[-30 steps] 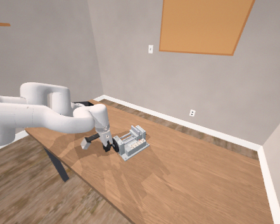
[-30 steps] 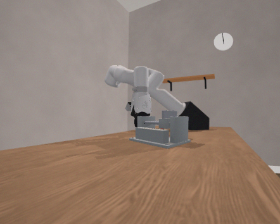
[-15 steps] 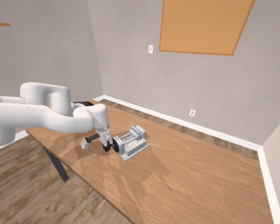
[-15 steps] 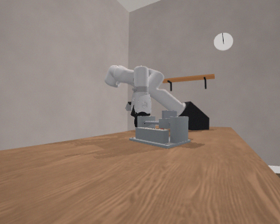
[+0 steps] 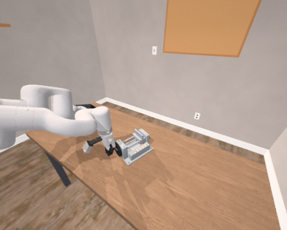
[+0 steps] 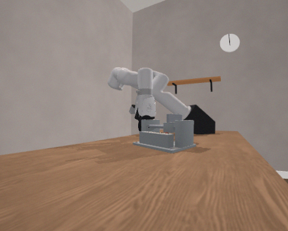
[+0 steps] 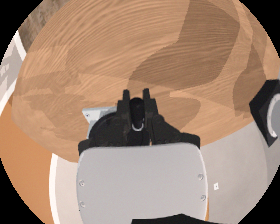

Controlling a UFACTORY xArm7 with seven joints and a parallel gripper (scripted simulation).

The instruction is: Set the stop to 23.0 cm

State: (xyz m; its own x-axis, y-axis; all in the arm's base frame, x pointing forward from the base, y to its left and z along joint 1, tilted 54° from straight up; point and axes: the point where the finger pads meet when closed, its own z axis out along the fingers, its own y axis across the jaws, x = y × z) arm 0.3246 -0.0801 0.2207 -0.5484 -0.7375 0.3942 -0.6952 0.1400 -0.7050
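gripper [image 5: 110, 151] clamping jaws on handwheel [image 5: 117, 150] at near end of stop fixture [image 5: 136, 147] on table [image 5: 201, 182] | stop reading unreadable | release not yet done

Matt grey metal-looking fixture [image 5: 136, 146] on a smooth, wood-grained table [image 5: 198, 182]; glossy white plastic-looking arm [image 5: 39, 117].

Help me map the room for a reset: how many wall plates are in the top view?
2. One wall plate sits high, left of the orange board. The other plate is low, just above the baseboard. The arm may hide more.
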